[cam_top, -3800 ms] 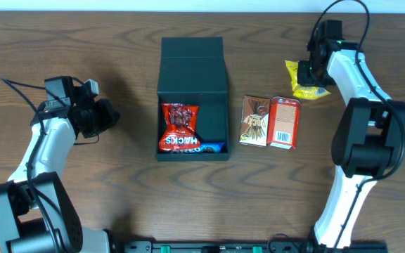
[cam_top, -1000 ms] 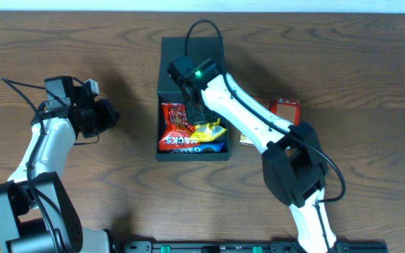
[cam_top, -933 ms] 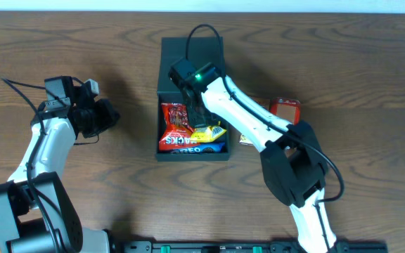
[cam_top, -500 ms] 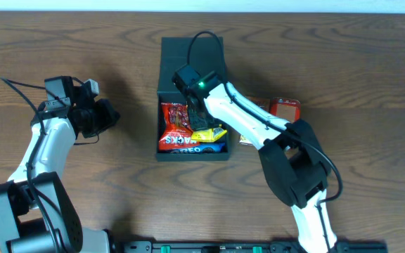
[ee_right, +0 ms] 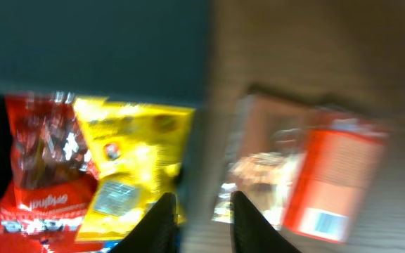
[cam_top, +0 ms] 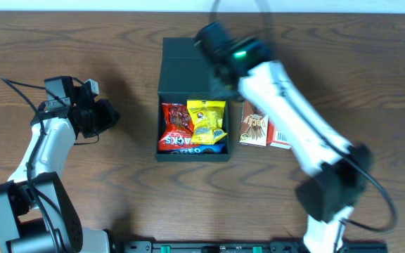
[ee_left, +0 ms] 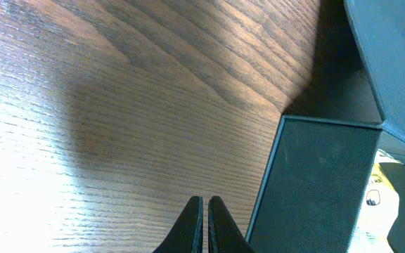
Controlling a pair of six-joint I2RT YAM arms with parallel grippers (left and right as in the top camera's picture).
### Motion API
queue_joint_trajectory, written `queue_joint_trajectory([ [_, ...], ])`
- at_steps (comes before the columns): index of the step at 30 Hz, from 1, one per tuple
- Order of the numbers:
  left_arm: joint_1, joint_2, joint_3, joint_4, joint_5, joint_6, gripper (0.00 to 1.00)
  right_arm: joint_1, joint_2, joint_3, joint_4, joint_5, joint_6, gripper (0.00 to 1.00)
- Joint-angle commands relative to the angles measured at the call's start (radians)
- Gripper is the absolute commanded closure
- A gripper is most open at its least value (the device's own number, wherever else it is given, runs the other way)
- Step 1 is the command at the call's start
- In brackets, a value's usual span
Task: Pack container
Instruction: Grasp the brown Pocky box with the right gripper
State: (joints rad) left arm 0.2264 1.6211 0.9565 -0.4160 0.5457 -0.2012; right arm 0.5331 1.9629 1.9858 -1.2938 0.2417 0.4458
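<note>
The container (cam_top: 192, 91), a dark square box with its flap lid (cam_top: 192, 51) folded back, holds a red packet (cam_top: 177, 126), a yellow packet (cam_top: 208, 121) and a blue packet (cam_top: 204, 149). My right gripper (ee_right: 204, 204) is open and empty, hovering above the box's right wall between the yellow packet (ee_right: 129, 161) and a brown carton (ee_right: 259, 169). That view is blurred. My left gripper (cam_top: 108, 116) is shut on nothing, left of the container (ee_left: 322, 183), its fingertips (ee_left: 195, 211) pressed together over bare wood.
A brown carton (cam_top: 254, 121) and an orange-red carton (cam_top: 282, 138) lie side by side on the table right of the box; my right arm (cam_top: 290, 112) crosses above them. The orange-red carton (ee_right: 332, 183) also shows in the right wrist view.
The right gripper opened and let go of the yellow packet, which now lies flat in the box beside the red one. The right arm rose and swung back right. The left arm stayed still.
</note>
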Motion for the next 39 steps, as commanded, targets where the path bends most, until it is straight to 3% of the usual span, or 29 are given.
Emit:
queue_joint_trajectory([
  [1, 0.004, -0.017, -0.005, -0.004, -0.006, 0.022, 0.94, -0.105, 0.007, -0.034, -0.016, 0.019, -0.006, 0.51],
  [7, 0.004, -0.017, -0.005, -0.002, -0.006, 0.022, 0.94, -0.179, 0.036, -0.242, 0.108, -0.19, -0.006, 0.28],
  [11, 0.004, -0.017, -0.005, -0.002, -0.006, 0.022, 0.94, -0.17, 0.037, -0.361, 0.18, -0.201, -0.006, 0.23],
  [20, 0.004, -0.017, -0.005, -0.002, -0.006, 0.022, 0.94, -0.173, 0.048, -0.532, 0.288, -0.201, -0.005, 0.2],
  [31, 0.002, -0.017, -0.005, -0.004, 0.032, 0.023, 0.94, -0.185, 0.111, -0.58, 0.345, -0.202, 0.002, 0.12],
  [35, 0.002, -0.017, -0.005, -0.006, 0.032, 0.022, 0.94, -0.185, 0.117, -0.58, 0.36, -0.202, 0.002, 0.13],
  [39, 0.002, -0.017, -0.005, -0.007, 0.032, 0.022, 0.94, -0.185, 0.117, -0.58, 0.38, -0.209, 0.002, 0.21],
])
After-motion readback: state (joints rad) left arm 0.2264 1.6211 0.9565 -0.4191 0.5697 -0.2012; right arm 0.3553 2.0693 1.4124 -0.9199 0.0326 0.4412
